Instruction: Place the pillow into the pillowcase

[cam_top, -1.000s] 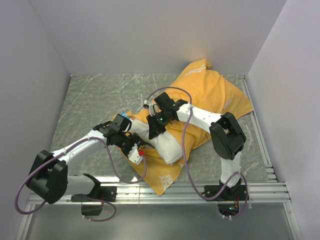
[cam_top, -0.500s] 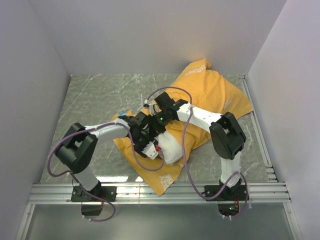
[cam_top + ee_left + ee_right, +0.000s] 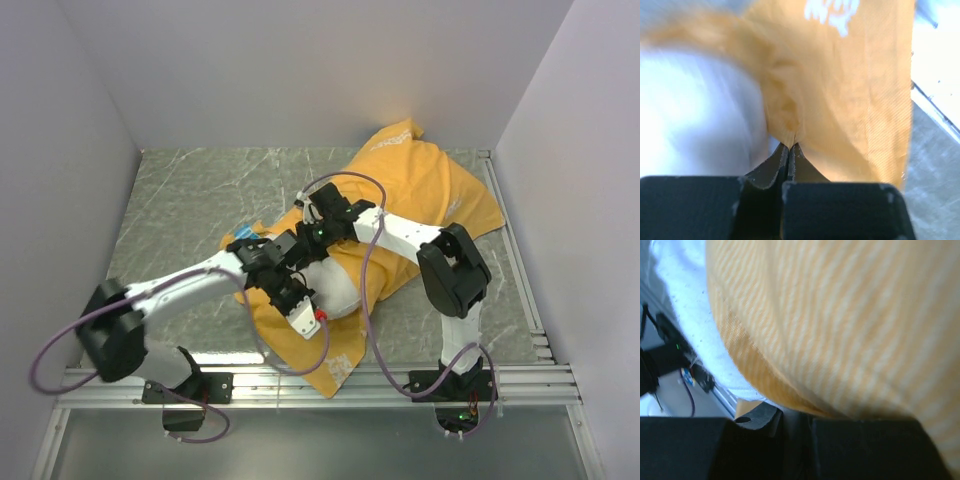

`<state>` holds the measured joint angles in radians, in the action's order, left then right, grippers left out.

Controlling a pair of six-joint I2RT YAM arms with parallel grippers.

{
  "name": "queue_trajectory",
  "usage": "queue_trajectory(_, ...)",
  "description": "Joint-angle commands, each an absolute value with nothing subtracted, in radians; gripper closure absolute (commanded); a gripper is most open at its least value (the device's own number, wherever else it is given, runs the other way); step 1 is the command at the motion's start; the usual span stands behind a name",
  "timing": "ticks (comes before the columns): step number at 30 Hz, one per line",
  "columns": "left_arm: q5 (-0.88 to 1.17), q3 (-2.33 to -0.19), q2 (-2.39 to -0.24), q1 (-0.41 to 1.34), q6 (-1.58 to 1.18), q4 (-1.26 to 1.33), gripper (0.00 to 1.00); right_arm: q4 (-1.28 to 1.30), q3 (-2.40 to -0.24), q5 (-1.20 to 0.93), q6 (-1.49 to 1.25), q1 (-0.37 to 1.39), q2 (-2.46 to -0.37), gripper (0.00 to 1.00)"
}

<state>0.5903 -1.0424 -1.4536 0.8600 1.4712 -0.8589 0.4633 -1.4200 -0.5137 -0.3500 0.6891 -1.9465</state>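
While your left fingers [image 3: 790,149] were pressed together on a fold of the orange pillowcase [image 3: 430,185], the white pillow [image 3: 335,290] lay just beside that fold, to its left in the left wrist view. From above, the pillowcase stretched from the far right corner of the counter [image 3: 190,200] toward the middle of the near edge, orange face up, with white lettering showing. The pillow lay near the middle of the counter, partly bare and partly covered by orange cloth. Your right fingers [image 3: 790,420] sat against orange cloth that filled most of their camera view, with a strip of white pillow at its left. Whether they were apart or together, I could not tell.
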Motion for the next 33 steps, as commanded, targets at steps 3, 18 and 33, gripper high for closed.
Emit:
queue_trajectory(3,0.804,-1.043,-1.211,1.006,1.251,-0.887,1.0,0.373,-1.512,-0.149,-0.59,0.66,-2.121,1.0)
queue_trajectory(18,0.537,-1.023,-1.057,0.917,0.95,-0.621,1.0,0.253,-1.162,-0.273,-0.249,0.748,-1.896,1.0)
queue_trajectory(33,0.241,-0.879,-1.088,0.91,0.706,-0.27,1.0,0.587,-1.303,-0.511,0.06,0.802,-1.852,0.65)
